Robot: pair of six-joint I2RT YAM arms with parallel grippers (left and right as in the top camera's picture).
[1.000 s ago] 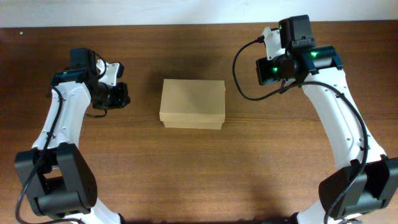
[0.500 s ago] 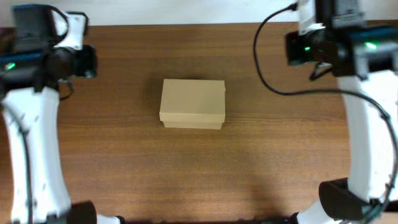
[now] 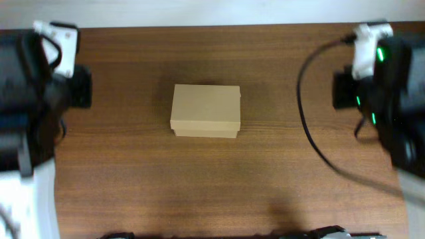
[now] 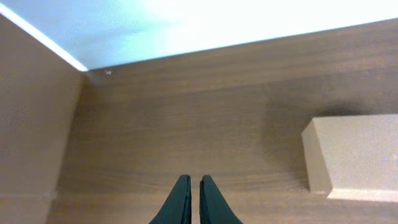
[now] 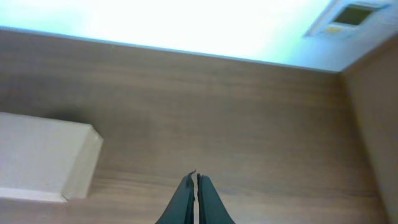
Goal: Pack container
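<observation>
Your left gripper: fingers clenched together, nothing held, over table. Your right gripper: same, clenched and holding nothing. Container: lid down, mid-table, apart from both. Overhead: arms blurred and cropped, fingertips hidden. Each wrist view cuts container off.

My gripper sits at the bottom middle of the frame. Its two dark fingers are drawn together with only a thin slit between them, and they hold nothing. It hangs over bare table. The box is well off to the right, lid shut, cut off by the frame edge, with a near corner and a lighter side face showing. A tan panel stands along the left. Beyond the table's far edge is a bright, pale backdrop.
</observation>
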